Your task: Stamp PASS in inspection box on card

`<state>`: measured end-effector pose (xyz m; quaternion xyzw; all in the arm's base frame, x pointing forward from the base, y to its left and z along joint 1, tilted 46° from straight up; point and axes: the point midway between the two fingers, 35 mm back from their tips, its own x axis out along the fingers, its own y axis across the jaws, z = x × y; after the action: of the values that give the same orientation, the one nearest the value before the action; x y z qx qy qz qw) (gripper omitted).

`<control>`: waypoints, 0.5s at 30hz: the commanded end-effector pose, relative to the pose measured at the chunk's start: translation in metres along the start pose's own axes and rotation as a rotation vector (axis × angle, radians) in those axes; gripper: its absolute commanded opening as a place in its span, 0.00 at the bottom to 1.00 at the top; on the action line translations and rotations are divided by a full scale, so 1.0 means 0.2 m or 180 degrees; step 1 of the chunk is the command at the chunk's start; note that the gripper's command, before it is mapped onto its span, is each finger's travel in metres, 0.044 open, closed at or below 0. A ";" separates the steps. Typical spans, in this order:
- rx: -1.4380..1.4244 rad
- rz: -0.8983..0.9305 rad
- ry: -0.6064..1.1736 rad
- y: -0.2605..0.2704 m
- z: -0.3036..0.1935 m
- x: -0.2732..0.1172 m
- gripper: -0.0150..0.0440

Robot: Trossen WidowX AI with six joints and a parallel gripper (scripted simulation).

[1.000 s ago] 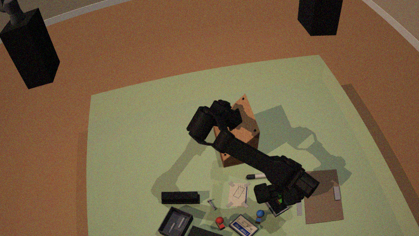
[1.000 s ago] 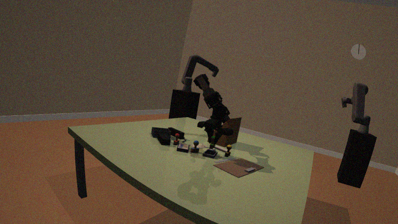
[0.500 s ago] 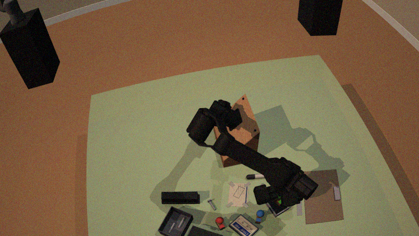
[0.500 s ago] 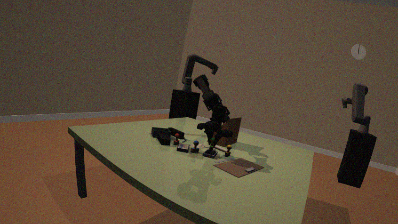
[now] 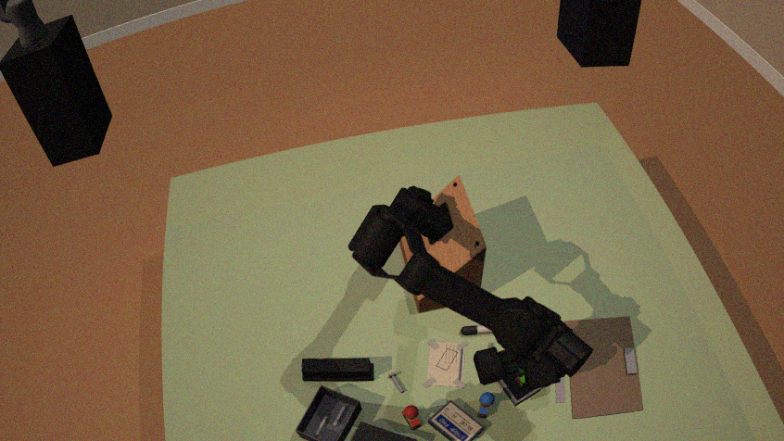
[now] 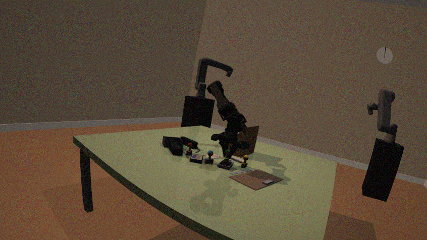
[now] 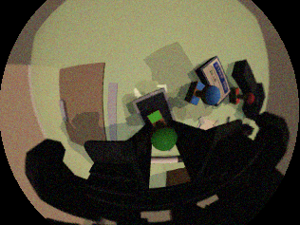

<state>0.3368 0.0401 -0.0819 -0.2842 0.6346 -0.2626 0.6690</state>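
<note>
My gripper (image 5: pixel 521 372) (image 6: pixel 227 155) (image 7: pixel 159 123) is shut on the green-knobbed stamp (image 6: pixel 227 152) (image 7: pixel 164 140), which has a bright green patch on its base. The stamp's base is over the open black ink pad (image 5: pixel 515 392) (image 6: pixel 224 166) (image 7: pixel 152 100) and looks very low in the exterior view; contact with the pad cannot be told. The card (image 5: pixel 447 378) is taped down left of the gripper in the top view. Its outlined box shows faint lines, too small to read. The stamp's face is hidden.
A blue stamp (image 5: pixel 486 398) (image 7: pixel 212 95) and the closed stamp pad (image 5: pixel 456 421) (image 7: pixel 215 80) are close by. A red stamp (image 5: pixel 410 411), a yellow stamp (image 6: pixel 245 157), a marker (image 5: pixel 472 330), a brown board (image 5: pixel 600 378) and a dark tray (image 5: pixel 354 409) also stand or lie around.
</note>
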 end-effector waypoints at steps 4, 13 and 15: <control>-0.0026 -0.0020 0.0003 0.00 -0.01 0.03 0.25; -0.0014 -0.0018 0.0003 0.00 -0.01 0.03 0.25; -0.0002 -0.0016 0.0002 0.00 -0.01 0.04 0.25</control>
<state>0.3356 0.0358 -0.0856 -0.2841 0.6352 -0.2632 0.6682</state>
